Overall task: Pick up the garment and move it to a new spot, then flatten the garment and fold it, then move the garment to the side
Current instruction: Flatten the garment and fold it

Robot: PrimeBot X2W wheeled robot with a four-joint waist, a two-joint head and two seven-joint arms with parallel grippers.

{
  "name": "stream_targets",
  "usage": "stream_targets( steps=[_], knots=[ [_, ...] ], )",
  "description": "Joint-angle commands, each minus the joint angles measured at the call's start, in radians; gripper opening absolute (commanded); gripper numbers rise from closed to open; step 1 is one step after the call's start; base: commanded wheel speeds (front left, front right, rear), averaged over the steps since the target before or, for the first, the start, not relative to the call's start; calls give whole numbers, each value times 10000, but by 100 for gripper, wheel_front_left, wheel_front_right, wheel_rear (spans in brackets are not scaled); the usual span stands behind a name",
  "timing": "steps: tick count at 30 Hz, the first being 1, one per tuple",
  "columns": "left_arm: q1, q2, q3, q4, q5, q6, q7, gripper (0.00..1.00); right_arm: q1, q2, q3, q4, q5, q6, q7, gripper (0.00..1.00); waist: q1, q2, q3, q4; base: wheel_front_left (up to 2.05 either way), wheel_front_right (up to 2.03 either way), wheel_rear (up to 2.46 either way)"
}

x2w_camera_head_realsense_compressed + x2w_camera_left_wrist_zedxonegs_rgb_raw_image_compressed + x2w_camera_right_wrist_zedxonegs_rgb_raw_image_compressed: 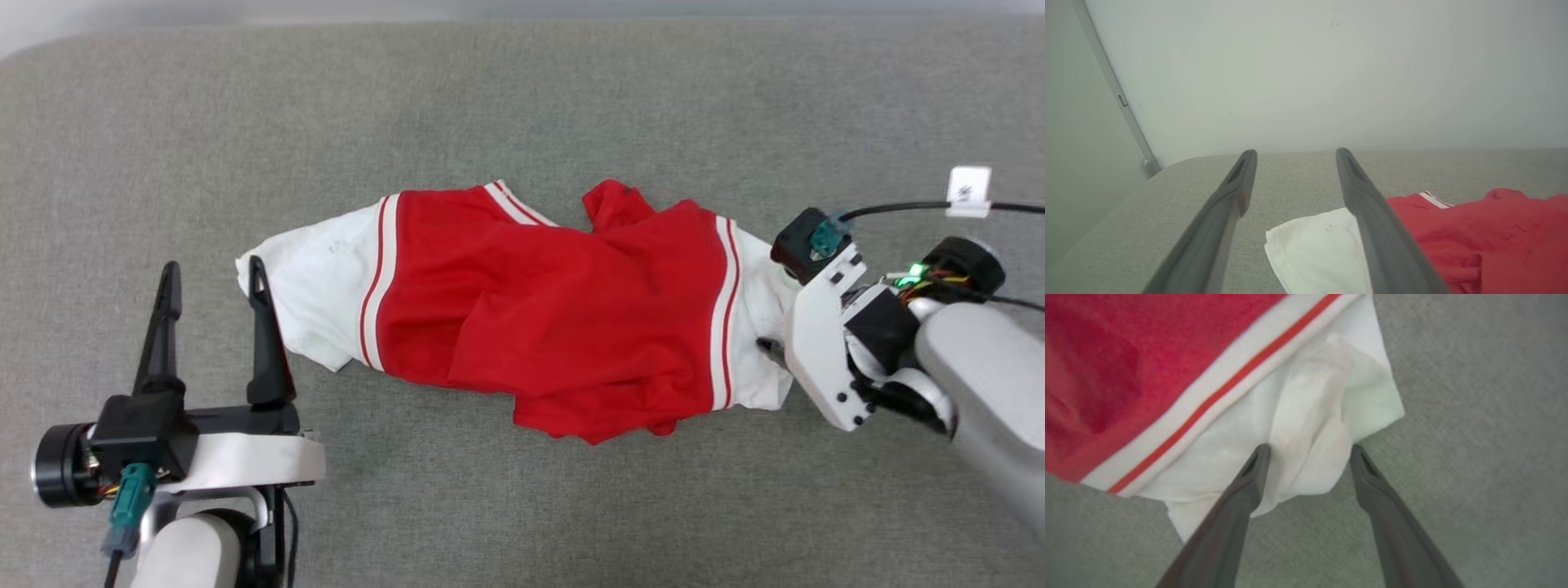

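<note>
Lying crumpled across the middle of the head view, the garment (563, 327) rests on a grey cloth surface (522, 98), its red body rumpled and folded over itself. The left sleeve (306, 302) spreads white toward frame left and the right sleeve (759, 376) toward frame right, each joined to the red by striped trim. At lower left the left gripper (214, 265) points up the frame with its fingers well apart and nothing between them; its inner finger overlaps the outer edge of the left sleeve. In the left wrist view that sleeve lies low between the fingers, with a pale wall (1331, 61) behind. At right, the right gripper (1309, 448) reaches down onto the right sleeve, fingers apart and not clamped. A raised fold of white cloth sits between the tips, one tip on the sleeve, the other at its edge. A black cable (898, 208) with a white tag runs off at upper right.
</note>
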Motion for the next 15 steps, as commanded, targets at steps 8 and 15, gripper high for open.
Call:
stream_targets(
  steps=[8, 15],
  knots=[
    [-118, -650, 634, 437, 571, -698, -25, 100, 60, 369, 1021, 977, 416, 5, -1462, 0, 0, -1, 70, -40, 0, 0, 0],
    [55, -907, 1133, 653, 887, -1128, -25, 100, -351, -500, 200, 1138, 888, -10, -2780, 0, 0, -1, -266, -315, 0, 0, 0]
  ],
)
